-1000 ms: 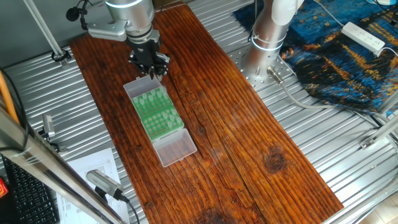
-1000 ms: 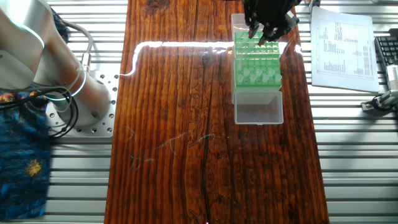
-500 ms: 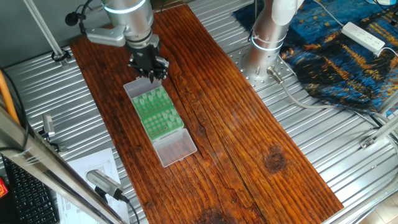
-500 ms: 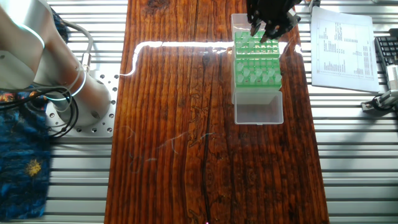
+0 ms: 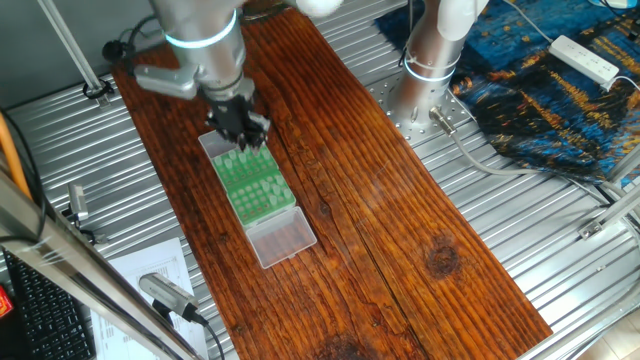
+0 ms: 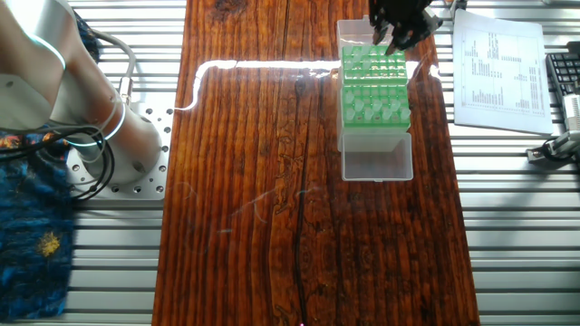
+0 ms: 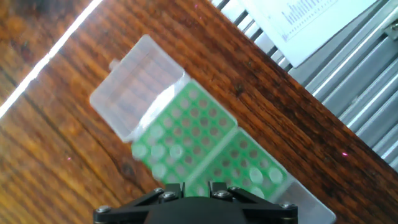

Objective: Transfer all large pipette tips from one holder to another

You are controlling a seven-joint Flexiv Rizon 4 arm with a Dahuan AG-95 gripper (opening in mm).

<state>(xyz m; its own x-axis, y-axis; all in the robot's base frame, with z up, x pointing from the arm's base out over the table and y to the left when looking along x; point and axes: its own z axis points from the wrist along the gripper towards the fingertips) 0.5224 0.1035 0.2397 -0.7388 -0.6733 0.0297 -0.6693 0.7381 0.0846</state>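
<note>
We saw the gripper (image 5: 243,133) had slid from the rack's far end to hang over the green rack (image 5: 253,182) (its fingers' spacing we could not tell). The pipette tips (image 6: 373,98) stood in the rack on the wooden table (image 5: 400,220), clear lid (image 6: 377,165) open alongside, unmoved.

Open lid (image 5: 282,240) flanks rack (image 5: 255,183); board (image 5: 400,230) beyond bare.

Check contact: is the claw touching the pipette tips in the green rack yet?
Cannot tell. In both fixed views the claw overlaps the far end of the green rack, hiding any gap. The hand view is blurred, and the large pipette tips sit beyond the fingertips.
</note>
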